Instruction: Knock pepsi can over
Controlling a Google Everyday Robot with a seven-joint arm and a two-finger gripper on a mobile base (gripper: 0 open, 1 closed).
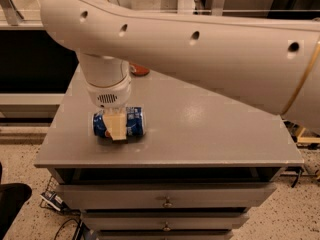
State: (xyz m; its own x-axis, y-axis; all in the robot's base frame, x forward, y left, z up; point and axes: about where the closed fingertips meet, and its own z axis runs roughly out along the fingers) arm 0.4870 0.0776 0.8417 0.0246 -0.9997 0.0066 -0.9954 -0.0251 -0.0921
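The pepsi can [134, 123] is dark blue and lies on its side on the grey table [210, 134], near the front left. My gripper [117, 128] comes straight down on it from the white wrist above. A tan finger [116, 126] crosses the front of the can's middle, and the other finger is hidden behind the can. The jaws are opening around the can's body. The large white arm fills the top of the view and hides the back of the table.
A red can [139, 71] stands at the back of the table, mostly hidden by my arm. Drawers with small knobs [167, 202] sit under the tabletop. The table's left edge is close to the pepsi can. Cables lie on the speckled floor at lower left.
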